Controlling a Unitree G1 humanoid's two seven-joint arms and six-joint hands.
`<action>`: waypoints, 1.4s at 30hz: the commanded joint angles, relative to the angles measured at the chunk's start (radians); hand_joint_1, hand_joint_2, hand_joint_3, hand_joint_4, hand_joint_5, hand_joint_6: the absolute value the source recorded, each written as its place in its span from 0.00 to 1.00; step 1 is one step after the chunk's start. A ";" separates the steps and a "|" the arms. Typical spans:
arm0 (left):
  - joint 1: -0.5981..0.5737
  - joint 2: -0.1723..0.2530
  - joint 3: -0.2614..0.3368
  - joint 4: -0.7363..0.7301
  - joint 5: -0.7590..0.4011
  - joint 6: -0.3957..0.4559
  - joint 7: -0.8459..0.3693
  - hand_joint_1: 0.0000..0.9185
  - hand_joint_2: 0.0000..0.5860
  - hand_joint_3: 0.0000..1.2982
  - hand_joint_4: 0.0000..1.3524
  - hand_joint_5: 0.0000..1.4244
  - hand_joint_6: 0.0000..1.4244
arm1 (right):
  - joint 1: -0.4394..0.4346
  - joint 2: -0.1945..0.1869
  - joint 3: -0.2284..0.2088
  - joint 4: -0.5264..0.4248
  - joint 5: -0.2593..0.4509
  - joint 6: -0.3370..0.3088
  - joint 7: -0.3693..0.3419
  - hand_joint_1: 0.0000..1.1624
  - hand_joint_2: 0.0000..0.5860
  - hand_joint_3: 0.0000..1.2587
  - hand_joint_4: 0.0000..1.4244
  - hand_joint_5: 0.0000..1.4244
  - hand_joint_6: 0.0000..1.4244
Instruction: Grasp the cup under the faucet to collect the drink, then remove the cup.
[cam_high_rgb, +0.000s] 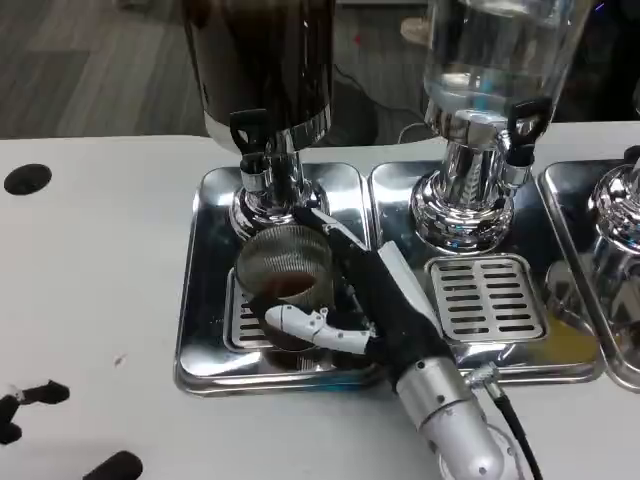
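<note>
Standing under the faucet (262, 172), the cup (285, 280) seems gripped by the right hand's (360, 300) curled fingers (300, 322).

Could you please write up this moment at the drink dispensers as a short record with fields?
setting: white table with shiny metal drip trays
dispensers: dark drink dispenser on the left, clear dispenser beside it
cup: ribbed clear cup standing on the left tray's grate, directly under the dark dispenser's faucet
cup contents: some brown drink inside
right hand: right hand wrapped around the cup
left hand: black fingertips resting on the table at the lower left edge; open or closed cannot be told
task stage: cup not yet removed
</note>
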 joint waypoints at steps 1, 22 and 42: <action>0.017 0.006 0.023 -0.011 -0.010 -0.016 0.000 0.00 0.12 0.31 0.23 0.31 0.44 | -0.012 0.012 0.005 0.001 -0.005 0.002 -0.005 0.64 0.22 0.13 0.11 0.13 0.04; 0.032 -0.004 0.038 -0.002 -0.024 -0.044 -0.003 0.00 0.14 0.33 0.24 0.31 0.43 | 0.001 -0.008 0.014 0.005 -0.026 -0.010 -0.005 0.74 0.16 0.05 0.06 0.12 0.02; 0.061 -0.012 0.078 -0.007 -0.054 -0.066 0.003 0.00 0.16 0.33 0.25 0.32 0.43 | 0.015 0.021 0.040 0.016 -0.055 0.016 -0.072 0.73 0.17 0.21 0.19 0.22 0.09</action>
